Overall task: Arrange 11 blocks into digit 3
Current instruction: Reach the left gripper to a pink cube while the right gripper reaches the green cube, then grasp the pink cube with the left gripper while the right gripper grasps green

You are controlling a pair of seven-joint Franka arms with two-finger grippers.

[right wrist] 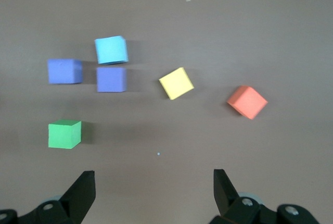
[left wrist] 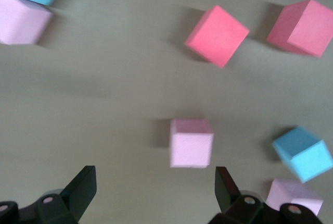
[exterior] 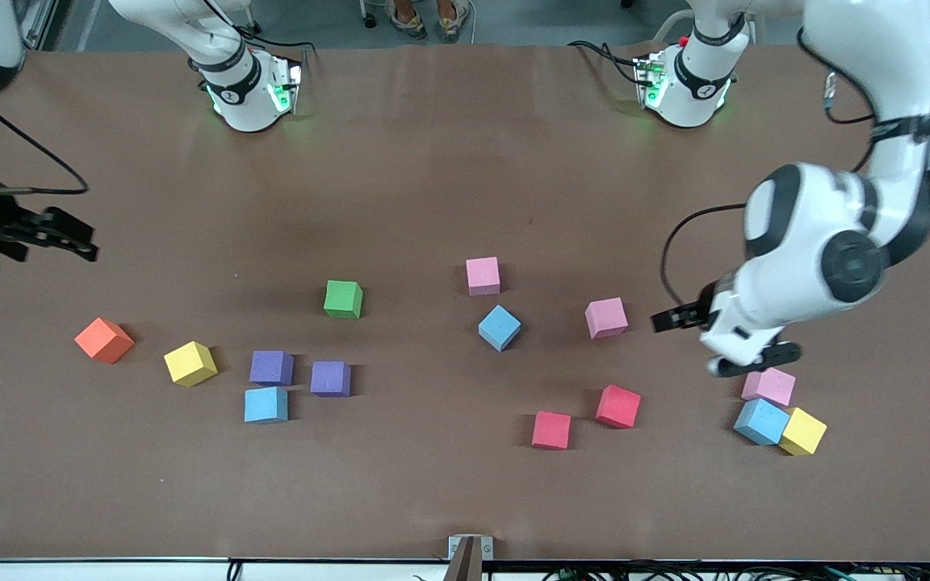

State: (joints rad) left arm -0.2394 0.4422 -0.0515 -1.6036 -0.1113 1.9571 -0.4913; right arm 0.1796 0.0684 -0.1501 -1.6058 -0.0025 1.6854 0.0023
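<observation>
Right now the left gripper [exterior: 735, 355] moves well above the desk near the left arm's end, its jaws spread wide and holding nothing. It is off to the side of a tight cluster of three cubes: a pink cube [exterior: 768, 386], a light blue cube [exterior: 761, 421] and a yellow cube [exterior: 802, 432], the last two touching each other. In the left wrist view the black fingertips [left wrist: 83, 185] stand well apart, and another pink cube [left wrist: 191, 143] lies on the desk between their lines, not touched.

The right gripper [exterior: 61, 236] moves through the air over the edge at the right arm's end, jaws also wide open and empty.

The blocks are scattered, no figure is formed. Two red cubes [exterior: 617, 406] [exterior: 551, 429] lie apart, toward the edge nearest the front camera. Near the middle are a pink cube [exterior: 483, 275] and a light blue cube [exterior: 500, 327]. Toward the right arm's end lie a green cube [exterior: 343, 298], two purple cubes [exterior: 271, 368] [exterior: 330, 378], a light blue cube [exterior: 266, 404] touching the first purple one, a yellow cube [exterior: 190, 363] and an orange cube [exterior: 104, 340].
</observation>
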